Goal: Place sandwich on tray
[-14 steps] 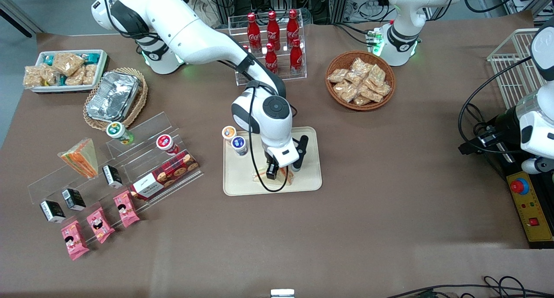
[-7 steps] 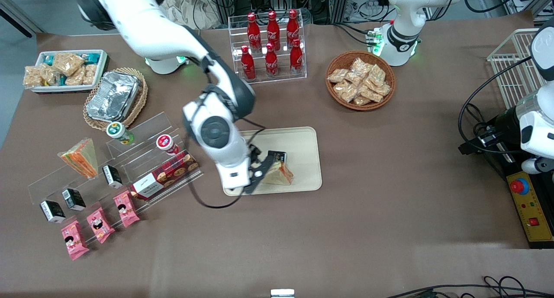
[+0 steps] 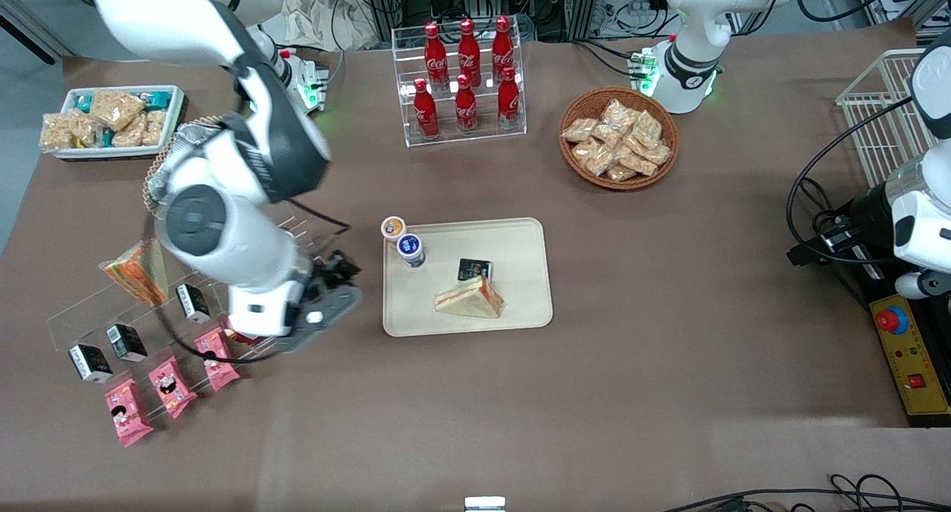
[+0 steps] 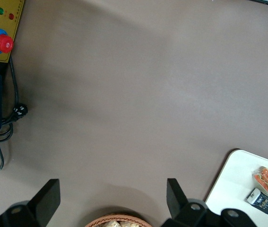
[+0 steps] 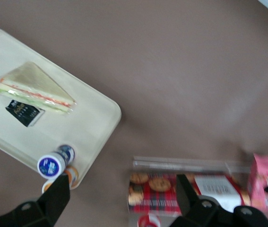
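My two-finger gripper (image 3: 327, 304), left of centre in the front view, hangs spread wide with nothing between its fingers, above the red plaid cookie box (image 5: 159, 194) on the clear acrylic stepped rack (image 3: 245, 233). The clear-wrapped triangular sandwich (image 3: 469, 299) of pale bread lies flat on the large beige rectangular plastic tray (image 3: 520, 237), just beside a small black-and-white box (image 3: 475, 269), well apart from me.

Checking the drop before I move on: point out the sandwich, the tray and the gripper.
sandwich (image 3: 469, 299): front view, middle of its wrapped top face.
tray (image 3: 520, 244): front view, bare floor near a corner.
gripper (image 3: 334, 285): front view, between its open fingers, above the cookie box.
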